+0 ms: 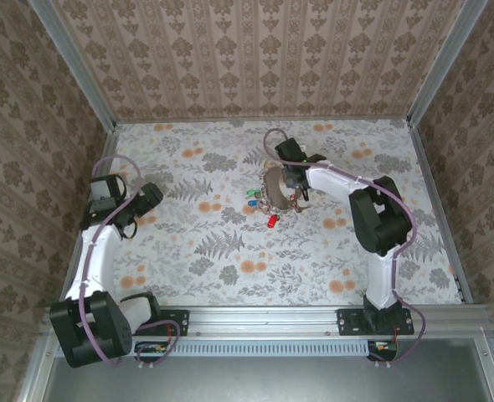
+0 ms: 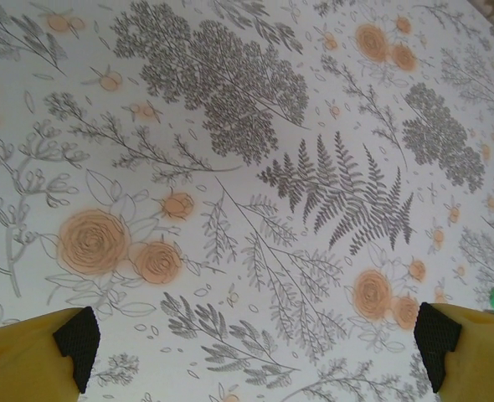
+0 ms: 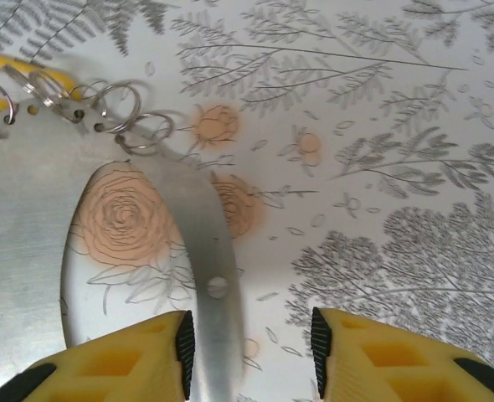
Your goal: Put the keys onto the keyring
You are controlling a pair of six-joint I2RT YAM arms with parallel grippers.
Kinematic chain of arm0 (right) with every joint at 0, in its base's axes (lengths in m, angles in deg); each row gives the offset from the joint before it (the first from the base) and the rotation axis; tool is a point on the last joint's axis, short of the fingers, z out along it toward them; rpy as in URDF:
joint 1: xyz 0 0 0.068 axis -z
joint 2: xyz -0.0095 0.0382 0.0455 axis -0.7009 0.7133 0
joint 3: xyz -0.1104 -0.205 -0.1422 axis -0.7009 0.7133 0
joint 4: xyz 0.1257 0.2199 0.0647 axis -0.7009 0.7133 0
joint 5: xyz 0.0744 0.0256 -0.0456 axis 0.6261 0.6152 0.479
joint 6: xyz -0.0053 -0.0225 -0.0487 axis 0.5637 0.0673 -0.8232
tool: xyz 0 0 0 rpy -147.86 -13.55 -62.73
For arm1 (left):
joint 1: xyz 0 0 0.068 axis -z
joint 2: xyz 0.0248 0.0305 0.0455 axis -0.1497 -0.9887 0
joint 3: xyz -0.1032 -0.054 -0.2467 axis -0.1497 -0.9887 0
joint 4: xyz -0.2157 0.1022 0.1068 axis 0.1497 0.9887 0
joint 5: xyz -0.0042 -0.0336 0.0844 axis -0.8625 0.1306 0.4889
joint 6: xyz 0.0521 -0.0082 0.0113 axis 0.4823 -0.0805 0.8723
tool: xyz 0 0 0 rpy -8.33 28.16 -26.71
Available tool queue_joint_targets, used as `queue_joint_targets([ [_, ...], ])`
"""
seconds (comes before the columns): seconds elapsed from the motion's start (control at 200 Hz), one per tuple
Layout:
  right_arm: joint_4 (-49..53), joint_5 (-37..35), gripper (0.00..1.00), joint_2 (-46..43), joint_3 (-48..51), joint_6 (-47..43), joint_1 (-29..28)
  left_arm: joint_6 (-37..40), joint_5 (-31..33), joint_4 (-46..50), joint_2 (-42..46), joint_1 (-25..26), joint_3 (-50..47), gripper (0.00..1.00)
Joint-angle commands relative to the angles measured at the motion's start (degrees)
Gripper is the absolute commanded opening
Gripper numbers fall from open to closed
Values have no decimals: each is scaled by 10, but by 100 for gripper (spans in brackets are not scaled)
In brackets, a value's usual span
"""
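The right gripper (image 3: 251, 342) sits with its jaws partly apart astride the keyring's (image 3: 29, 251) flat metal band near the middle of the table (image 1: 230, 251). A green key (image 1: 252, 194), a blue key (image 1: 252, 203) and a red key (image 1: 272, 222) lie just beside the keyring. The left gripper (image 2: 255, 343) hovers spread wide over bare cloth, well apart from them.

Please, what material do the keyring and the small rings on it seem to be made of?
The keyring looks like flat sheet metal: dull grey, a brushed matte finish, soft reflections. The small rings look like thin bright wire, probably steel, coiled in double turns with shiny glints. Which metal exactly, I cannot tell.
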Motion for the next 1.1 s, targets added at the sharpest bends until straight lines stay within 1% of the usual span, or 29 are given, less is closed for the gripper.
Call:
queue_joint_targets([
  [0.0, -43, 19, 50, -98, 47, 23, 30, 20, 45, -38, 10, 8, -6, 100],
  [0.115, -86, 28, 56, -212, 124, 3, 55, 27, 34, -75, 14, 14, -11, 100],
  [0.175, -113, 21, 61, -279, 166, -24, 60, 36, 46, -86, 20, 29, -8, 100],
  [0.215, -133, 10, 64, -330, 195, -44, 61, 57, 59, -98, 27, 44, -5, 100],
  [0.25, -149, 3, 71, -372, 221, -60, 60, 76, 74, -108, 31, 58, -5, 100],
  [0.275, -161, -2, 79, -401, 239, -71, 60, 95, 87, -116, 37, 71, -6, 100],
  [0.29, -168, -4, 85, -417, 251, -78, 60, 106, 95, -120, 39, 78, -7, 100],
  [0.305, -176, -7, 95, -433, 262, -84, 60, 116, 102, -124, 41, 85, -8, 100],
  [0.32, -182, -8, 99, -450, 271, -90, 60, 126, 108, -131, 43, 90, -11, 100],
  [0.42, -232, -18, 99, -546, 352, -124, 60, 210, 125, -210, 51, 140, -54, 100],
  [0.48, -270, -16, 100, -592, 408, -153, 60, 281, 140, -295, 46, 172, -97, 100],
  [0.515, -295, -7, 100, -614, 445, -177, 60, 318, 165, -336, 36, 190, -122, 100],
  [0.54, -319, 4, 100, -627, 473, -200, 60, 316, 194, -360, 24, 195, -134, 100],
  [0.565, -348, 16, 100, -637, 502, -227, 60, 298, 203, -382, 15, 192, -142, 100],
  [0.615, -415, 28, 100, -656, 565, -264, 60, 282, 171, -407, 3, 176, -153, 100],
  [0.67, -474, 22, 100, -660, 616, -260, 67, 278, 153, -444, -10, 167, -166, 100],
  [0.755, -457, 46, 100, -627, 632, -241, 96, 277, 156, -457, -41, 157, -168, 100],
  [0.795, -475, 48, 100, -604, 639, -229, 104, 275, 155, -464, -59, 153, -167, 100],
  [0.89, -623, 49, 99, -535, 679, -177, 129, 287, 144, -541, -109, 152, -186, 100],
  [0.925, -665, 48, 100, -503, 685, -160, 142, 288, 149, -552, -126, 153, -186, 100],
  [0.975, -710, 53, 100, -452, 683, -156, 157, 296, 159, -586, -151, 153, -191, 100],
  [1.0, -738, 55, 100, -430, 680, -157, 164, 303, 163, -572, -154, 155, -184, 100],
  [1.015, -750, 62, 100, -418, 678, -158, 169, 309, 161, -569, -156, 155, -181, 100],
  [1.045, -778, 88, 99, -396, 675, -162, 181, 325, 154, -592, -164, 155, -183, 100],
  [1.095, -789, 96, 100, -367, 660, -173, 192, 338, 150, -626, -178, 152, -189, 100],
])
